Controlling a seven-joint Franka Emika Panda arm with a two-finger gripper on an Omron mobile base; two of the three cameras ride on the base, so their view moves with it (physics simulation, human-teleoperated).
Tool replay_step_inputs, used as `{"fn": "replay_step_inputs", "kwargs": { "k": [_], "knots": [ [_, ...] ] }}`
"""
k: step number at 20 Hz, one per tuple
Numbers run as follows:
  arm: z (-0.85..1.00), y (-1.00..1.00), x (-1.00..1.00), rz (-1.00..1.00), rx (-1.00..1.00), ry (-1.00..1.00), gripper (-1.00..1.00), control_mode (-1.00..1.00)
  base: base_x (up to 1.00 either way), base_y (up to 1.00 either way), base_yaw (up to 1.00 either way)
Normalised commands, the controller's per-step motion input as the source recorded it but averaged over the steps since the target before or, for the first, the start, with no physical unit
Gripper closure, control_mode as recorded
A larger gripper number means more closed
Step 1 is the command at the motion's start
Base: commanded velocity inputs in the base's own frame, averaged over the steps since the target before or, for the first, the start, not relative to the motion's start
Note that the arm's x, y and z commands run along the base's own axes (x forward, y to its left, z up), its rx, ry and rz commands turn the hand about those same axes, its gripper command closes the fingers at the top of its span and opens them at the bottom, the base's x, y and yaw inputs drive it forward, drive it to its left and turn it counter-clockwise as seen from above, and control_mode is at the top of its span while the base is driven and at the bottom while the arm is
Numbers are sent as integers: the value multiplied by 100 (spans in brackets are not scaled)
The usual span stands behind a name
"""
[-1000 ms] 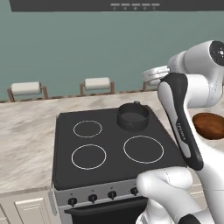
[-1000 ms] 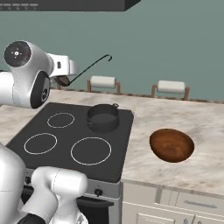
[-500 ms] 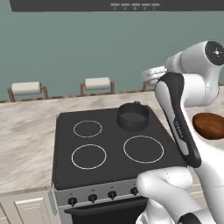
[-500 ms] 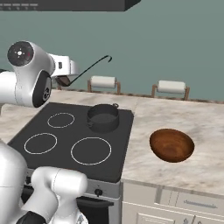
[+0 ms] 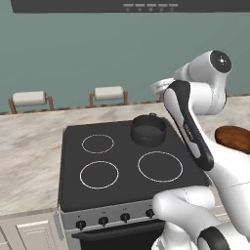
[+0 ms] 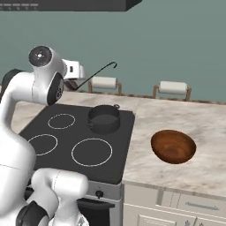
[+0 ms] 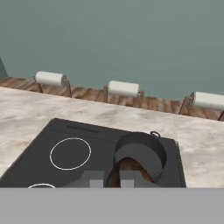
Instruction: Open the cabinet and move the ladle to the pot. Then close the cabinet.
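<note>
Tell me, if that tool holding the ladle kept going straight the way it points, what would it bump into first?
Probably the dark pot on the stove: it lies just ahead of the tool, with the ladle leading. Depth is hard to judge.

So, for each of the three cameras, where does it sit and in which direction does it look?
Left base view: behind the arm to its left, looking forward and down at the stove and pot; the white arm rises at lower right.
Right base view: behind the arm to its right, facing the same stove; arm at lower left, ladle held in the gripper, wooden bowl on the counter.
Hand view: on the hand, looking down toward the pot and back wall; finger tips at the bottom.
Shared: stove, pot, paper towel rolls.
</note>
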Motion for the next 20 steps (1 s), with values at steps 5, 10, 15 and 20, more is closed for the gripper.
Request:
{"fn": "replay_step_inputs", "kwargs": {
  "k": [5, 10, 15, 20],
  "knots": [
    [-34, -2, 20, 0, 0, 0, 100, -100, 0, 0, 0],
    [-42, 0, 25, 0, 0, 0, 100, -100, 0, 0, 0],
    [-48, 0, 38, 0, 0, 0, 100, -100, 0, 0, 0],
    [-37, -1, 40, 0, 0, 0, 100, -100, 0, 0, 0]
  ]
}}
